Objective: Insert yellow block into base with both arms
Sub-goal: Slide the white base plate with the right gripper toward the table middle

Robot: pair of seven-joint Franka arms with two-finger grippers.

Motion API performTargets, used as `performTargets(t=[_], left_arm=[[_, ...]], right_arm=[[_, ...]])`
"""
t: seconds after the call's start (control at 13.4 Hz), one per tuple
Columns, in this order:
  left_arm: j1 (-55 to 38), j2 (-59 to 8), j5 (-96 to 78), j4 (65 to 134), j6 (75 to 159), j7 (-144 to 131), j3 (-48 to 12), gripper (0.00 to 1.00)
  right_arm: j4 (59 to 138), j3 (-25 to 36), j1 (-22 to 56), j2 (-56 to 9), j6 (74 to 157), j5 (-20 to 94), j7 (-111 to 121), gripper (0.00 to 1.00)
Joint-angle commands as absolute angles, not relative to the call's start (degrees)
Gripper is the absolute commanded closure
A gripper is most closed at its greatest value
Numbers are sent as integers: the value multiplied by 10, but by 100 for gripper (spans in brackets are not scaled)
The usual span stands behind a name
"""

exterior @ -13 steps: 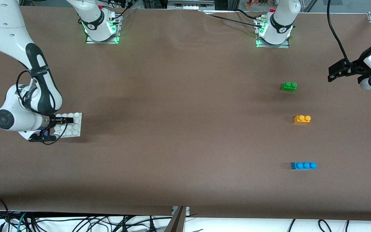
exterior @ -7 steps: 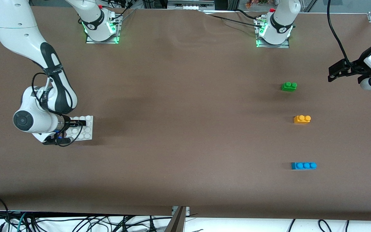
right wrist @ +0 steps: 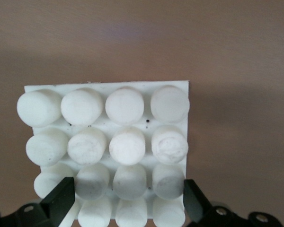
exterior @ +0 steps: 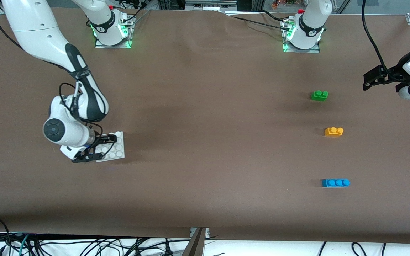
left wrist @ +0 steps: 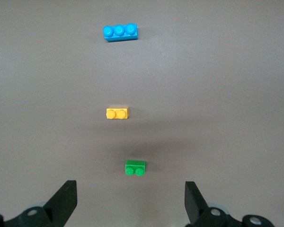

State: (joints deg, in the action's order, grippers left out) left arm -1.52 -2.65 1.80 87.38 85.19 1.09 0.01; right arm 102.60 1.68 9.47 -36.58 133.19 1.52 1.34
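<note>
While the right claw (exterior: 100,147) slides the white studded base (exterior: 114,151) along with open fingers, near the right arm's end of the counter (exterior: 205,142), the left claw (exterior: 370,79) waits open above the counter's other end. Yellow block (exterior: 334,131) sits untouched between green brick (exterior: 319,95) and blue brick (exterior: 335,182). Likely next: right claw slides the base further along.

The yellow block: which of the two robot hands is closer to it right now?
The left. The left gripper hangs open above the table's end near the yellow block, close to the green brick. The right gripper is at the other end, sliding the base along.
</note>
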Motion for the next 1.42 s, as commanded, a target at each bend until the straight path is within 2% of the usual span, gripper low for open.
performTargets(t=[0.0, 0.6, 1.34], left_arm=[[-15, -28, 40, 864, 841, 18, -2, 0], [-15, -28, 40, 863, 841, 18, -4, 0], [-15, -28, 40, 863, 841, 18, -4, 0]], right_arm=[[1018, 7, 144, -422, 1385, 37, -53, 0], [970, 7, 241, -445, 1388, 38, -202, 0], [894, 7, 316, -482, 1388, 37, -297, 0]])
